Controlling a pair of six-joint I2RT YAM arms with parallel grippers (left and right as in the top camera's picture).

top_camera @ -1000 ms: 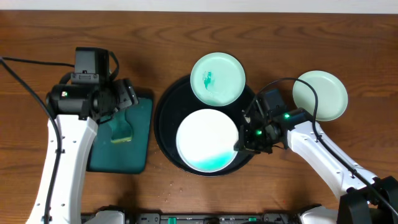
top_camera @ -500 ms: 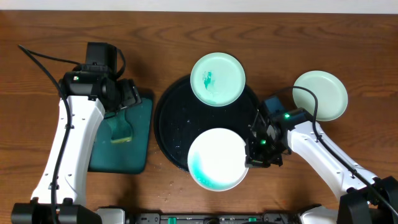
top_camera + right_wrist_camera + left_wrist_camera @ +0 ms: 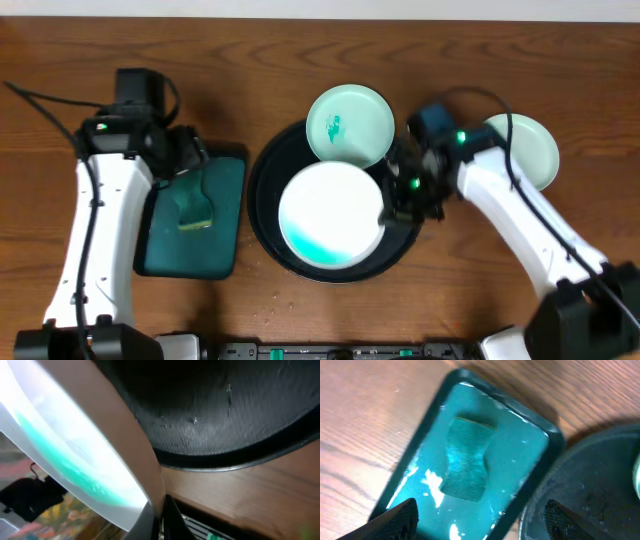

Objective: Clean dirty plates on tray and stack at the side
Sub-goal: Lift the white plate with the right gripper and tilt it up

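Observation:
My right gripper (image 3: pixel 389 212) is shut on the right rim of the white plate (image 3: pixel 330 215), which it holds over the black tray (image 3: pixel 265 185). Teal-green smears cover the plate's lower left face. In the right wrist view the plate (image 3: pixel 50 440) is tilted and its rim is pinched between my fingers (image 3: pixel 172 520), above the tray (image 3: pixel 225 410). A mint-green plate (image 3: pixel 350 125) with a small smear rests on the tray's far rim. Another mint-green plate (image 3: pixel 525 150) lies on the table at the right. My left gripper (image 3: pixel 188 160) (image 3: pixel 480 525) hangs open and holds nothing.
A teal rectangular tray (image 3: pixel 215 240) lies left of the black tray, with a green sponge (image 3: pixel 195 205) in it. The left wrist view shows the sponge (image 3: pixel 467 457) in shiny liquid. My right arm's cable loops over the right mint-green plate.
The right gripper has carried the white plate from the tray's front edge back and left, over the tray's middle. The left arm has shifted slightly left above the teal tray.

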